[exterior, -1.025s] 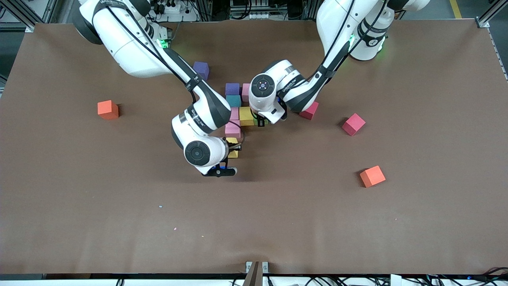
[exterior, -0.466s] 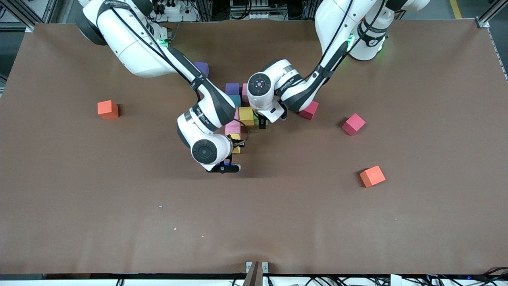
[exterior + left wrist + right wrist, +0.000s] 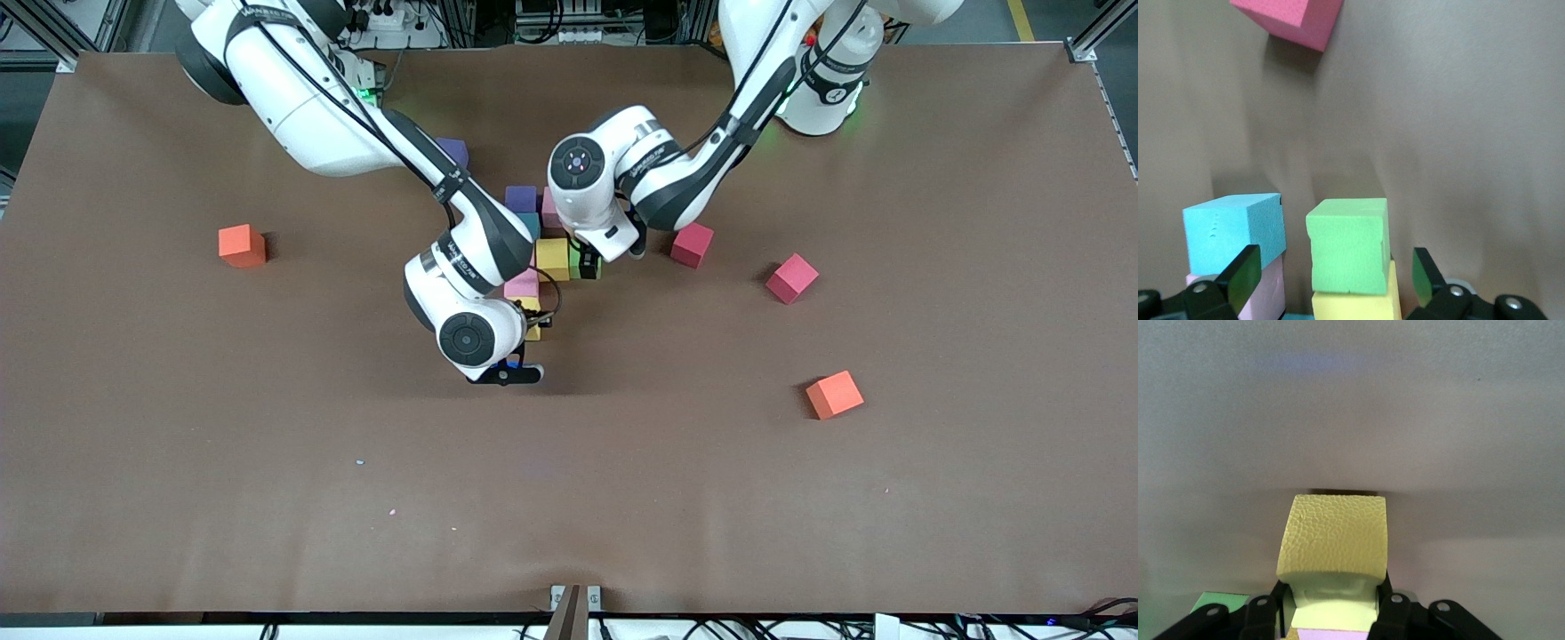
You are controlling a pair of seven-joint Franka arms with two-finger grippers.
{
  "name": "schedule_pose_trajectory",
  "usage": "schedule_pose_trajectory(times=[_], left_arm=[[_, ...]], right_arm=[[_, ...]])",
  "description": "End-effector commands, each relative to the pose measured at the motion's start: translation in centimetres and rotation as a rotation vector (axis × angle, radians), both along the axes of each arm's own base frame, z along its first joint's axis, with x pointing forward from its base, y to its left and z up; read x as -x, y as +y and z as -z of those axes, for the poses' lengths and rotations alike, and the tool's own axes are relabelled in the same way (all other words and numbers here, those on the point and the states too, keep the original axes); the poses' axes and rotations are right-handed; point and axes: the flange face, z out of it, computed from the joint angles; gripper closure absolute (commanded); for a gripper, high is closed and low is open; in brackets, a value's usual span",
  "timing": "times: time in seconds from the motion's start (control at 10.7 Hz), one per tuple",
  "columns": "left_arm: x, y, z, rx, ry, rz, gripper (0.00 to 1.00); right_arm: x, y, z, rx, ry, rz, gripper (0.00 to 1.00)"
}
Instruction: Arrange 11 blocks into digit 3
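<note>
the left tool (image 3: 589, 263) stands over the cluster of blocks near the middle of the table (image 3: 267, 498), toward the robots' edge, its fingers (image 3: 1238, 277) spread wide on either side of a green block (image 3: 1348, 243) without touching it; it holds nothing. in the left wrist view the green block sits against a yellow block (image 3: 1355, 308), with a blue block (image 3: 1235, 230) just beside it resting against a pink block (image 3: 1268, 297). the right tool (image 3: 532, 322) is at the cluster's end nearest the front camera, fingers closed on a second yellow block (image 3: 1335, 537), which it grips by its sides; whether that block rests on the table or is just off it i cannot tell. in the front view the cluster shows a purple block (image 3: 521, 197) at its end nearest the robots, then a teal-blue one and a pink one mostly hidden by the arms, then the yellow and green pair, then another pink block (image 3: 522, 284) just above the held yellow one. a second purple block (image 3: 453, 149) lies apart, nearer the robots' edge, half hidden by the right arm. two crimson blocks lie loose toward the left arm's end: one (image 3: 693, 244) close by the left tool, the other (image 3: 791, 277) farther out. two orange cubes sit well apart, one (image 3: 242, 245) toward the right arm's end, one (image 3: 834, 395) toward the left arm's end and nearer the front camera.
</note>
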Motion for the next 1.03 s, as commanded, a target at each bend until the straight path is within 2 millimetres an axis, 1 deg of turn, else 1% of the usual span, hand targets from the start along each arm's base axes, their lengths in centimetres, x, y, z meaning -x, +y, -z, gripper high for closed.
schedule_pose_trajectory(times=[0.0,0.09,0.28,0.37,0.47,0.56,0.65,0.75,0.84,0.93], left_arm=[[-0.5,1.6,-2.0,-0.017,-0.018,0.055,0.0],[0.2,2.4,-2.2,-0.03,-0.018,0.099,0.0],[1.0,5.1,-3.3,-0.025,-0.04,0.209,0.0],[1.4,6.6,-3.7,-0.02,-0.053,0.255,0.0],[1.6,7.9,-3.8,-0.017,-0.056,0.306,0.0],[1.7,9.5,-3.6,-0.022,-0.042,0.372,0.0],[1.9,11.4,-2.9,-0.031,-0.028,0.407,0.0],[2.1,13.7,-2.1,-0.03,-0.033,0.415,0.0],[1.8,15.5,-1.0,-0.023,-0.033,0.417,0.0],[2.0,16.3,0.1,-0.029,-0.014,0.421,0.0]], right_arm=[[0.0,0.7,0.2,0.017,-0.001,0.001,1.0],[-0.1,0.6,0.2,0.019,-0.003,0.0,1.0],[-0.1,0.6,0.2,0.024,-0.01,-0.007,1.0],[-0.1,0.6,0.2,0.025,-0.011,-0.008,0.88],[-0.1,0.6,0.4,0.026,-0.01,-0.007,0.64],[-0.1,0.5,0.5,0.027,-0.013,-0.01,0.45],[-0.2,0.5,0.4,0.032,-0.022,-0.017,0.33],[-0.3,0.5,0.4,0.028,-0.033,-0.019,0.11],[-0.3,0.6,0.4,0.024,-0.04,-0.016,0.0],[-0.4,0.6,0.4,0.021,-0.043,-0.014,0.0]])
